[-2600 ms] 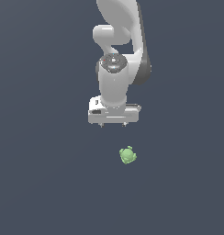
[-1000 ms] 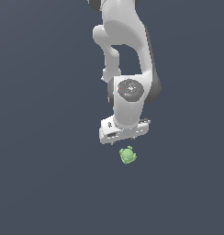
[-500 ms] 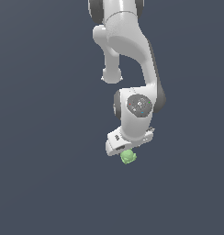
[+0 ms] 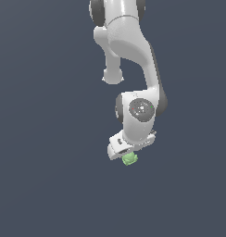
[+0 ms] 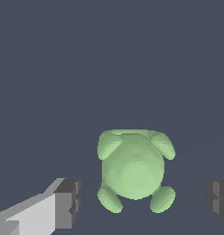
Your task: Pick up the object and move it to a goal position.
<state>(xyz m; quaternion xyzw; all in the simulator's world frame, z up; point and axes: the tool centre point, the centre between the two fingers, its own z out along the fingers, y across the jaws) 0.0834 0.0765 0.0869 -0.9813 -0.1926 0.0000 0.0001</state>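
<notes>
The object [image 4: 129, 159] is a small light-green lumpy round thing with little knobs, lying on the dark grey floor. In the exterior view the white gripper [image 4: 128, 152] sits right over it and covers its upper part. The wrist view shows the object [image 5: 133, 170] large between the two dark fingertips [image 5: 68, 203], with clear gaps on both sides. The gripper [image 5: 143, 202] is open and touches nothing.
Plain dark grey floor [image 4: 45, 185] surrounds the object in every direction. The white arm [image 4: 128, 55] rises from the gripper toward the top of the exterior view. No other objects are in sight.
The arm has come down and forward over the object, turning its hand. The gripper, once well above the object, now straddles it. The object has not moved.
</notes>
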